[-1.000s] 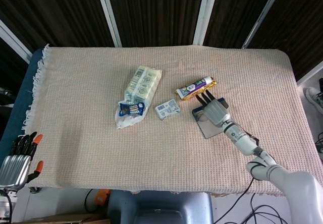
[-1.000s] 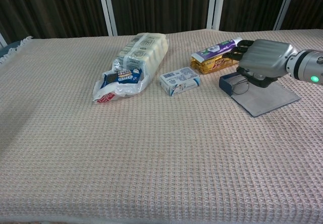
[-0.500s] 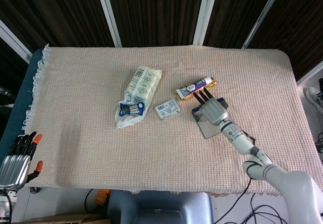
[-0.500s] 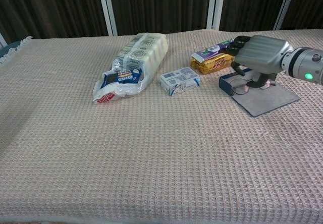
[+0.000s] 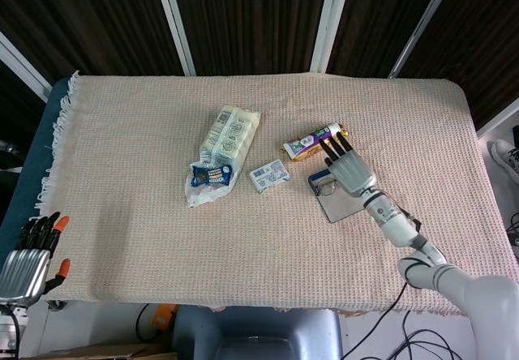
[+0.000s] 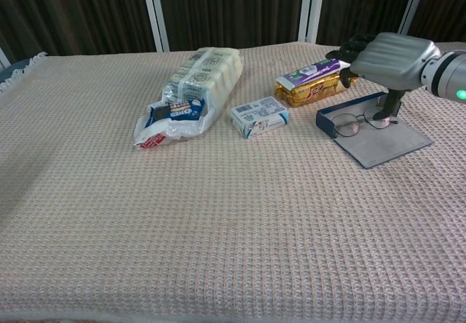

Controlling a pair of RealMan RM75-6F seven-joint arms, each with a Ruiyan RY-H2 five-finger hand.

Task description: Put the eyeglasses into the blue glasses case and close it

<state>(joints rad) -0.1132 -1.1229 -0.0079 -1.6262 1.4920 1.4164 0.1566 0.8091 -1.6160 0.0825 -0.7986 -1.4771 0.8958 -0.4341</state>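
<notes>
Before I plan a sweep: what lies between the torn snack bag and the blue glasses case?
A small white box, seen in both views, between the snack bag and the glasses case.

right hand (image 6: 393, 57) raised, fingers (image 5: 334, 143) spread

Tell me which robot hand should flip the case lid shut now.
Right. The right robot hand hovers directly over the open blue glasses case, where the eyeglasses lie. The left robot hand sits off the table's near-left corner, far away.
</notes>
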